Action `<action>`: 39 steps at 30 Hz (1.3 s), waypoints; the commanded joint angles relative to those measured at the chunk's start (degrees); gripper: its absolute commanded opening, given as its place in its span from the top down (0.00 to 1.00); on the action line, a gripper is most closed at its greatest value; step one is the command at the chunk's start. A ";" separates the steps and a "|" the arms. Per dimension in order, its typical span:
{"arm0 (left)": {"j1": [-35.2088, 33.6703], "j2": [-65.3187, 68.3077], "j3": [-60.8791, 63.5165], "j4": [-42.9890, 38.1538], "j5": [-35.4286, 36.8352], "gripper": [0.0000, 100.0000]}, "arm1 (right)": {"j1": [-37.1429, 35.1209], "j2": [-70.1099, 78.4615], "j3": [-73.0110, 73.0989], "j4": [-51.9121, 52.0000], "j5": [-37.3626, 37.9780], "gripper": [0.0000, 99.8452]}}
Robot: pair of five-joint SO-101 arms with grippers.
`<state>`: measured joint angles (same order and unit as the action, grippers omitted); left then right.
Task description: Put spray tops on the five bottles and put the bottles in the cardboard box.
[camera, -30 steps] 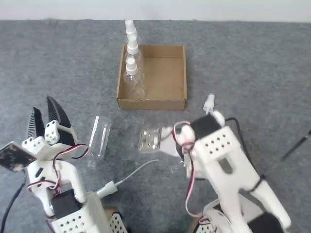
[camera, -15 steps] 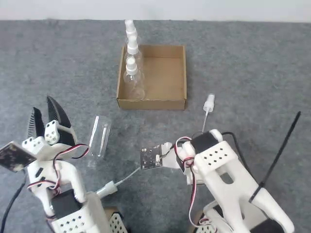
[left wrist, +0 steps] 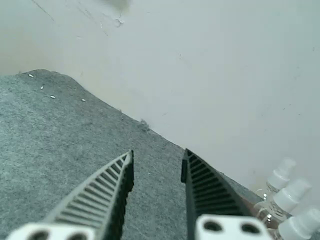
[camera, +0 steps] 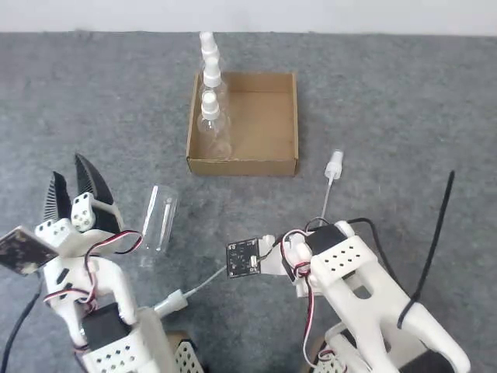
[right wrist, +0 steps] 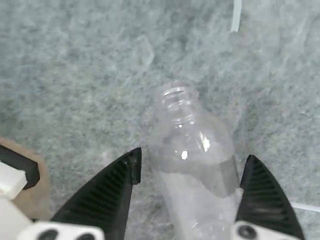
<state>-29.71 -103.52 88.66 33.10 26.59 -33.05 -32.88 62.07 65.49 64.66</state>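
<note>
A: From above, how much of the job is judged done?

B: Three capped bottles (camera: 215, 128) are seen standing in a row along one side wall of the cardboard box (camera: 268, 165). That share is taken as finished. An open bottle (camera: 159, 217) is lying on the carpet (camera: 404, 109), near the box but apart from it. One spray top (camera: 334, 165) lies just past the box's corner, and a second spray top (camera: 175, 300) lies close to the arm bases. Two bottles are judged left to be capped and boxed.

A: And the tool on that side?

B: The left gripper (camera: 68, 169) is held up beside the open bottle, jaws spread, with nothing between them.

A: What is added by the left wrist view?

B: The left gripper (left wrist: 158, 154) is shown parted and empty. The capped bottles (left wrist: 287, 200) are caught at the edge. The grey, felt-like carpet (left wrist: 60, 130) is met by a plain pale wall (left wrist: 210, 70).

A: And the right wrist view?

B: The right gripper (right wrist: 192, 157) is set with its jaws wide apart on either side of a second open bottle (right wrist: 197, 135), which seems to lie on the carpet, neck pointing away. Nothing is pinched; whether the bottle is touched cannot be told. A thin white tube (right wrist: 235, 10) is seen beyond the neck.
</note>
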 commanded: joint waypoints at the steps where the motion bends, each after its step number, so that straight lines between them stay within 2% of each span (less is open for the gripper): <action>1: -0.09 -0.79 -1.80 -1.41 0.18 0.85 | -0.31 -2.15 -0.18 -1.27 0.62 0.73; 21: -0.09 -0.79 -1.80 -1.41 0.18 0.85 | -0.48 -1.98 0.44 -3.21 0.44 0.73; 33: -0.09 -0.79 -1.80 -1.41 0.18 0.85 | -0.22 8.92 -1.23 -6.64 0.26 0.73; 39: -0.09 -0.79 -1.80 -1.41 0.18 0.85 | 1.45 8.92 -8.09 0.31 -1.23 0.83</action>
<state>-29.71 -103.52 88.66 33.10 26.59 -33.05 -24.00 59.96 61.54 64.22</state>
